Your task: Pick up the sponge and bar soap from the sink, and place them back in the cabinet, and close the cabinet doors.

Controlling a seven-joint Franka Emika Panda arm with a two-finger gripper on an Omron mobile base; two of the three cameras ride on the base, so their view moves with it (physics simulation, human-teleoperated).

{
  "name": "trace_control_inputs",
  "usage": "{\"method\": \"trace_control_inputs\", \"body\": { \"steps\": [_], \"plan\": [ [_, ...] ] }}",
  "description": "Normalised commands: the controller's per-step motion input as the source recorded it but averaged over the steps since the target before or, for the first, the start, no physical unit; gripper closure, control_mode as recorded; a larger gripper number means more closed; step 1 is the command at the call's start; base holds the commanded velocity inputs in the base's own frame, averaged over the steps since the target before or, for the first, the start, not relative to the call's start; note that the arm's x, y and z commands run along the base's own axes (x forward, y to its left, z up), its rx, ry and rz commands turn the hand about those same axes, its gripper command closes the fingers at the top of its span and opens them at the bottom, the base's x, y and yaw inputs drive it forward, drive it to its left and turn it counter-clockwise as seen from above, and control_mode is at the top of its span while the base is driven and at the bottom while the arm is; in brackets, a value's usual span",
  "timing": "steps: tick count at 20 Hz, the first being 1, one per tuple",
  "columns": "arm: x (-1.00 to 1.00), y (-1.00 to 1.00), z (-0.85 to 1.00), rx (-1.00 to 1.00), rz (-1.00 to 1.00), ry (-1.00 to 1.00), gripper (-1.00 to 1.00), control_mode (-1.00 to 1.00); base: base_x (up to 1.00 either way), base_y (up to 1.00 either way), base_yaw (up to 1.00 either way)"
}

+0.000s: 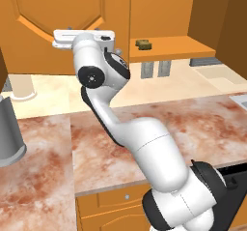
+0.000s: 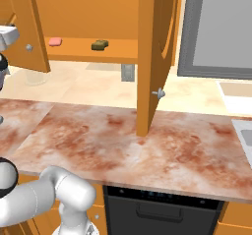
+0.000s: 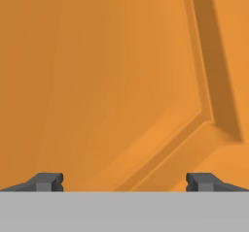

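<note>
Gripper (image 3: 124, 182) nearest, jaws spread wide, nothing between, facing raised panel of left cabinet door (image 3: 121, 80) close up; contact hard to judge. Both cabinet doors swung open; right door (image 2: 155, 52) edge-on above marbled surface (image 2: 147, 140), silver knob (image 2: 158, 93) on it. Sponge (image 2: 100, 45) on cabinet shelf (image 2: 83, 49), bar soap (image 2: 55, 42) on same shelf, apart from sponge, nearer left door. Sink (image 2: 243, 131) corner at far right of surface.

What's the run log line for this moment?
sponge, bar soap: on cabinet shelf | cabinet doors: open | fingers: open, empty, facing left door panel
</note>
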Motion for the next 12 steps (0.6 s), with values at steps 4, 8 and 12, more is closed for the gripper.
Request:
{"method": "trace_control_inputs", "body": {
  "steps": [4,8,12],
  "plan": [
    [0.47,-0.03,-0.09,0.00,0.02,0.00,-1.00,-1.00,0.00,0.00,0.00],
    [0.44,0.00,-0.03,0.00,0.00,0.00,-1.00,-1.00,0.00,0.00,0.00],
    [0.44,0.00,0.00,0.00,0.00,0.00,-1.00,-1.00,0.00,0.00,0.00]
  ]
}}
